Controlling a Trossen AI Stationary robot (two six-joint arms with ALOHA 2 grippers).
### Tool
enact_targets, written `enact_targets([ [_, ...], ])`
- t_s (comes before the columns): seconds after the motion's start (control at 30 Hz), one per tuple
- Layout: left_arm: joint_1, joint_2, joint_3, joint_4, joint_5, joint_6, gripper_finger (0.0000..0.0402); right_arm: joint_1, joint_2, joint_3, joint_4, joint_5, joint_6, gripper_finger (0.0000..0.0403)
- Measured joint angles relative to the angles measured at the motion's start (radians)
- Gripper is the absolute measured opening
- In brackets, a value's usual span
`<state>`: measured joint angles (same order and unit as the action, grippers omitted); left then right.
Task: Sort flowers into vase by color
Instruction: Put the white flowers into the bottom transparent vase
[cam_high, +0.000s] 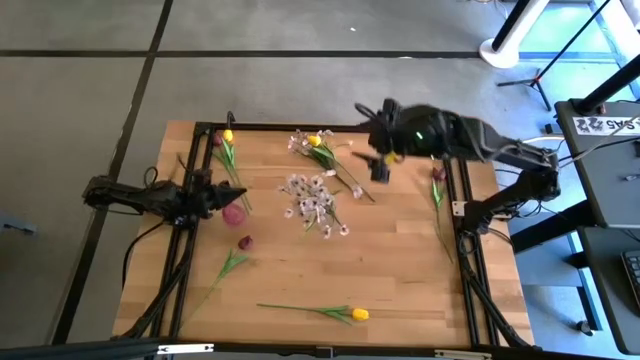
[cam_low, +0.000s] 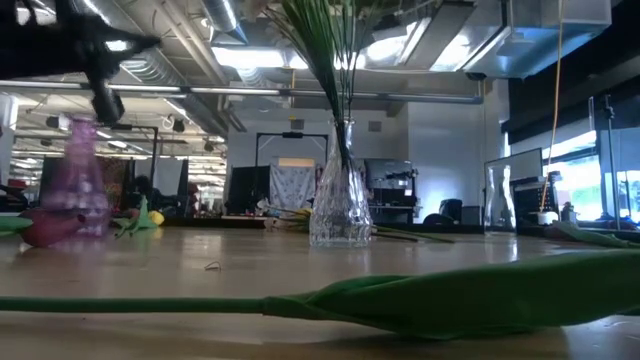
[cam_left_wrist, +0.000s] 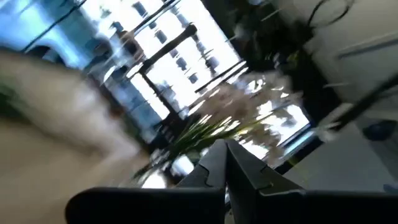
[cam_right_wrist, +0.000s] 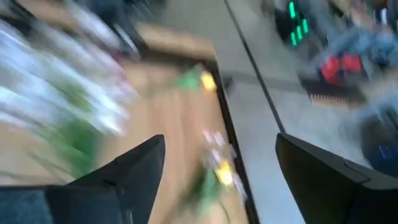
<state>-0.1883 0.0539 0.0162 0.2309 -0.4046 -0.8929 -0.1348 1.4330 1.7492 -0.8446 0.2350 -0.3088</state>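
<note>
A clear vase (cam_high: 315, 200) of pale pink-white blossoms stands mid-table; the low view shows its green stems (cam_low: 335, 60). A purple vase (cam_high: 233, 213) stands to its left. Yellow tulips lie at the front (cam_high: 355, 313), far left (cam_high: 228, 136) and far middle (cam_high: 322, 141). Dark tulips lie at the left (cam_high: 245, 242) and right (cam_high: 437, 175). My left gripper (cam_high: 238, 194) is shut and empty, just beyond the purple vase. My right gripper (cam_high: 380, 168) is open and empty above the far middle, right of the yellow tulip there; its wrist view shows the gap (cam_right_wrist: 217, 174) with nothing in it.
A black frame (cam_high: 195, 125) runs along the table's left, far and right sides. A second clear vase (cam_low: 500, 210) shows at the right in the low view. A green stem and leaf (cam_low: 450, 295) lie close to the low camera. Bare wood lies at the front right (cam_high: 410, 270).
</note>
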Motion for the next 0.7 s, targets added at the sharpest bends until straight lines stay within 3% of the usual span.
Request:
enact_targets([
  [0.1,-0.001,0.058,0.055,-0.015,-0.019,-0.003,0.0,-0.126,0.014,-0.049,-0.032,-0.062,-0.05,0.0294],
  [0.33,0.0,0.148,0.224,-0.067,-0.146,0.204,0.0,-0.326,0.082,-0.244,0.106,-0.19,-0.178,0.0279],
  [0.7,0.0,0.171,0.41,-0.144,-0.283,0.346,0.0,-0.326,0.28,-0.465,0.439,-0.451,-0.266,0.027],
])
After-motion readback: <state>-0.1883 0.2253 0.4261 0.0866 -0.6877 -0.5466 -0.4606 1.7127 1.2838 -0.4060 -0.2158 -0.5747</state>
